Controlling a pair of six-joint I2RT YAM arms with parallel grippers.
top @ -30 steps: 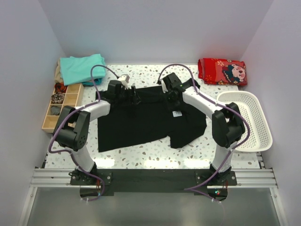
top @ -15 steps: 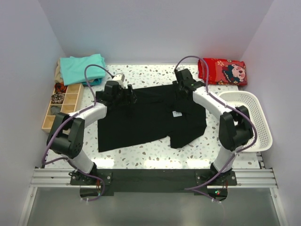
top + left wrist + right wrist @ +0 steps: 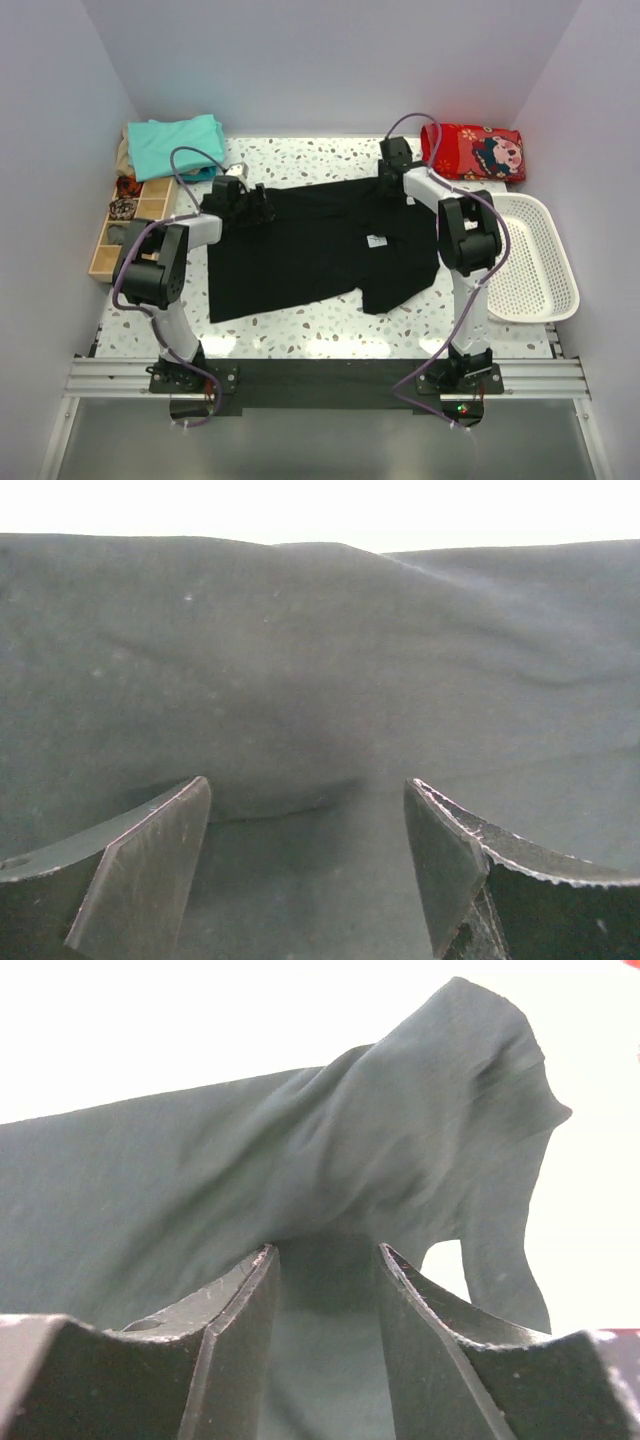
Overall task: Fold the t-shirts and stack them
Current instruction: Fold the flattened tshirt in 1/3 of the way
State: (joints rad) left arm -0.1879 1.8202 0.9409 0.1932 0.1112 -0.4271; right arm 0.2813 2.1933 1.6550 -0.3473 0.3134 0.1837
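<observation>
Oddments are held in a wooden tray [image 3: 99, 267] at the desk's [image 3: 300, 335] left edge; the black t-shirt [image 3: 300, 255] is under the part-open right claw [image 3: 327, 1252]; the left claw [image 3: 307, 792] is spread.

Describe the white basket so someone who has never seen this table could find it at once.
Start at the speckled table and go to its right edge, past the black t-shirt. The white basket sits there, nearer than the red printed cloth. Only it is rigid, with perforated walls.
</observation>
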